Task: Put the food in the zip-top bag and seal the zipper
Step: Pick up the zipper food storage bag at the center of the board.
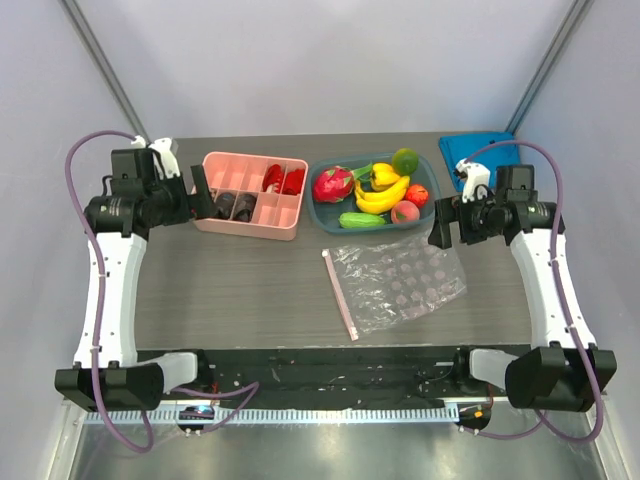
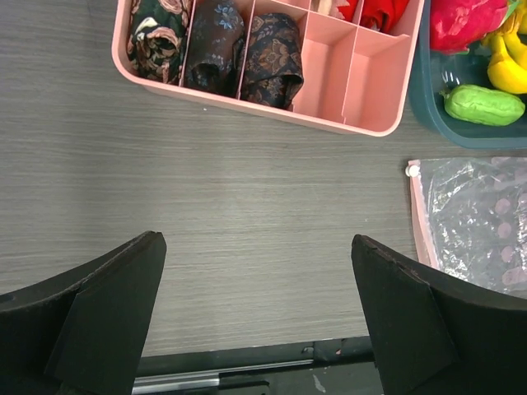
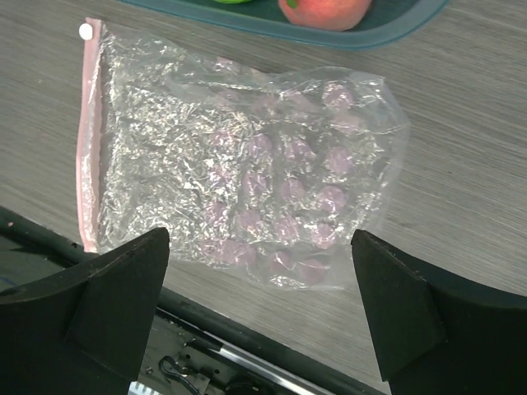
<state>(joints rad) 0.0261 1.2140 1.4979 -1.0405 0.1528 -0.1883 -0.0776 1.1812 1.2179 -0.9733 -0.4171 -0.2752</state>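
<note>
The food lies in a dark teal tray [image 1: 318,214]: pink dragon fruit [image 1: 333,184], yellow bananas [image 1: 383,196], green cucumber [image 1: 361,220], lime [image 1: 405,160], tomato [image 1: 418,195] and peach [image 1: 405,212]. The clear zip-top bag [image 1: 400,283] lies flat in front of the tray, and nothing shows inside it. Its pink zipper [image 1: 340,295] runs along its left edge, with the slider [image 3: 85,31] at the far end. My left gripper [image 1: 205,195] is open and empty above bare table [image 2: 255,243]. My right gripper [image 1: 438,225] is open and empty above the bag's far part.
A pink divided box [image 1: 250,195] with red and dark rolled items stands left of the tray. A blue flat object [image 1: 485,155] lies at the back right corner. The black table edge [image 3: 247,337] runs just in front of the bag.
</note>
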